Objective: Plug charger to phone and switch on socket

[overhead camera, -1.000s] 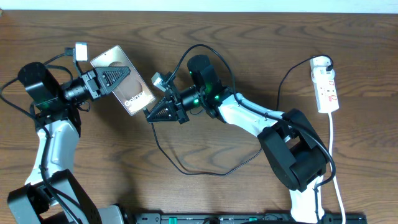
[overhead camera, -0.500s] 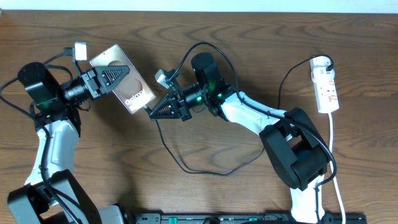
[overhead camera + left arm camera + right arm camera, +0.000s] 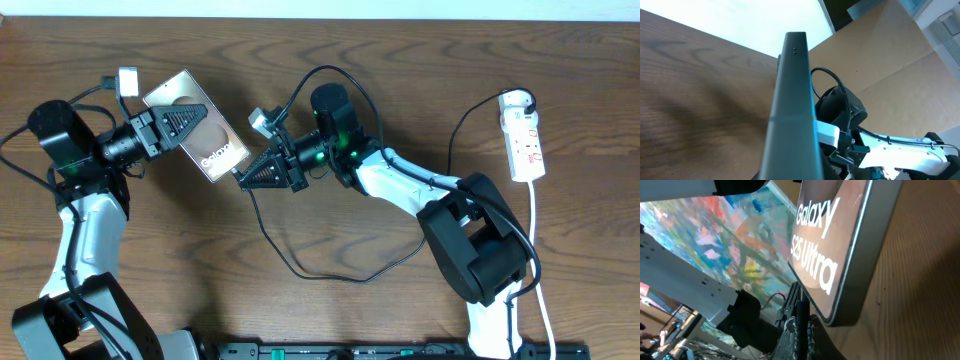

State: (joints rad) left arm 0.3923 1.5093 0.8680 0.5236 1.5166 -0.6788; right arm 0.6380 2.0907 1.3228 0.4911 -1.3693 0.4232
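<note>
Your left gripper (image 3: pixel 198 119) pinched the phone (image 3: pixel 216 156), and your right gripper (image 3: pixel 246 178) pinched the charger (image 3: pixel 802 312) at its edge. Plugging into the phone and switching on the far-right socket (image 3: pixel 526 146) were, I think, left to do.

The dark brown wood-grain table (image 3: pixel 190 270) carries a narrow white power strip (image 3: pixel 526 143) with red marks near its right edge, and a thin black cable (image 3: pixel 350 281) looping across its middle.

Our white-shelled arms (image 3: pixel 85 225), black joints (image 3: pixel 52 125), ribbed black triangular fingers (image 3: pixel 185 122), green wrist lights (image 3: pixel 318 155), thin black cables (image 3: pixel 20 162)
</note>
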